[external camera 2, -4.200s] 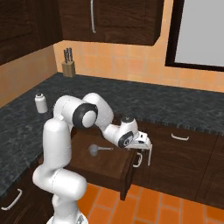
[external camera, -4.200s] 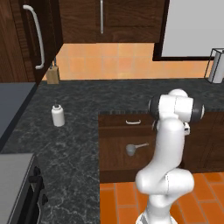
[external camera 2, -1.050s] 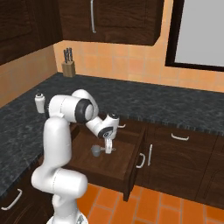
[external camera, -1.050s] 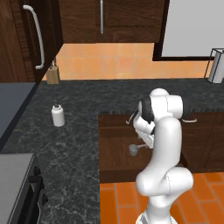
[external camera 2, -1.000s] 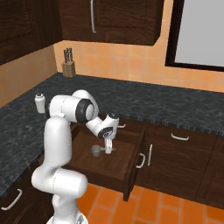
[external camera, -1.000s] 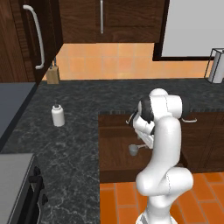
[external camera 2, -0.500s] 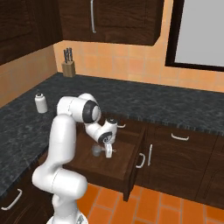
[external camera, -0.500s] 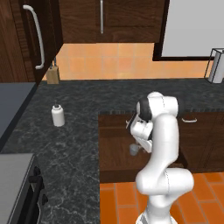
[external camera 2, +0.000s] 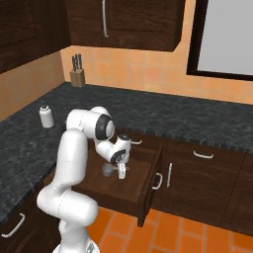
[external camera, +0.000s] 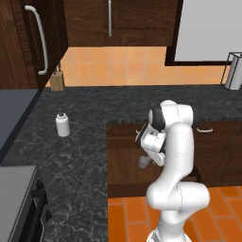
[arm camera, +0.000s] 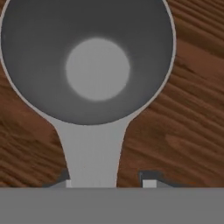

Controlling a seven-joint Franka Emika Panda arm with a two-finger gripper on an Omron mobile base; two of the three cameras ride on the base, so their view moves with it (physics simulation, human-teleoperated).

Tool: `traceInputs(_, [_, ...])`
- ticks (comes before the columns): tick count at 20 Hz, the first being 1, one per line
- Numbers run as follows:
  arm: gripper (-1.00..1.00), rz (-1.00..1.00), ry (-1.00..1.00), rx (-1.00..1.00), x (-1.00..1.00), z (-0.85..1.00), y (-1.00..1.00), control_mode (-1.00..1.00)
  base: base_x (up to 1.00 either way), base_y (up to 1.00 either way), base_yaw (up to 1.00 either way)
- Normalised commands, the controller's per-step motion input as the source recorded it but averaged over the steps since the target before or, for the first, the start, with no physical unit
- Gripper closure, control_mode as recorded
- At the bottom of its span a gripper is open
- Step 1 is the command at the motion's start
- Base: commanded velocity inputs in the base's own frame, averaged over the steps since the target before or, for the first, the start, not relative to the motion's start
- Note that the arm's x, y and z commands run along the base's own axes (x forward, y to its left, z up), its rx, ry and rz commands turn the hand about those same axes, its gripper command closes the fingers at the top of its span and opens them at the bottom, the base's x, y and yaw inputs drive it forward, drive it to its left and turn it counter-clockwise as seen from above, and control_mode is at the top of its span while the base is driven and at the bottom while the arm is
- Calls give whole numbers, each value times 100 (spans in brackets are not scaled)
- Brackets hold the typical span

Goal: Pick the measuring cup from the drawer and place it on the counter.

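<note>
**Q:** Measuring cup (arm camera: 87, 61) first: where is it, and what has your pincer got?

**A:** It lies on the wooden floor of the open drawer (external camera 2: 143, 170), bowl upward. Looking along my hand, its flat handle runs down between my two fingertips (arm camera: 149, 183). One tip sits against the handle's edge; the other stands a little off the opposite edge. So my jaws are partly drawn in around the handle, and I cannot tell whether they have bitten yet.

**Q:** How do you do this step well?

**A:** I judge the grip should settle on the handle close to the bowl, both tips square on its thin edges, before I lift. A long thin handle could twist if pinched off-centre, so I would want it firm, then raise straight up to clear the drawer walls.

**Q:** And your arm?

**A:** From the right base view, my gripper (external camera 2: 120, 170) points down into the drawer, wrist low, with the cup just beside it. My forearm folds back to the elbow, and the upper arm arches above my base. Beyond lies the counter (external camera 2: 197, 123), black and speckled, where the cup must go. Farther left on it stands a white bottle (external camera 2: 46, 115), well apart.
</note>
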Motion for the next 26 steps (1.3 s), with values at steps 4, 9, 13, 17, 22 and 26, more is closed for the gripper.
traceInputs(4, [100, 0, -8, 0, -1, 26, 2, -100, 0, 0, 0])
traceInputs(9, [100, 0, -10, 8, 0, 97, 0, -100, 0, 0, 0])
traceInputs(13, [100, 0, -8, 14, -9, 100, 0, -100, 0, 0, 0])
traceInputs(17, [100, -1, -2, 11, -19, 100, 8, -100, 0, 0, 0])
traceInputs(22, [100, 0, 7, 2, -5, 100, 14, -100, 0, 0, 0])
traceInputs(26, [100, 0, 35, 0, -24, 89, 43, -100, 0, 0, 0])
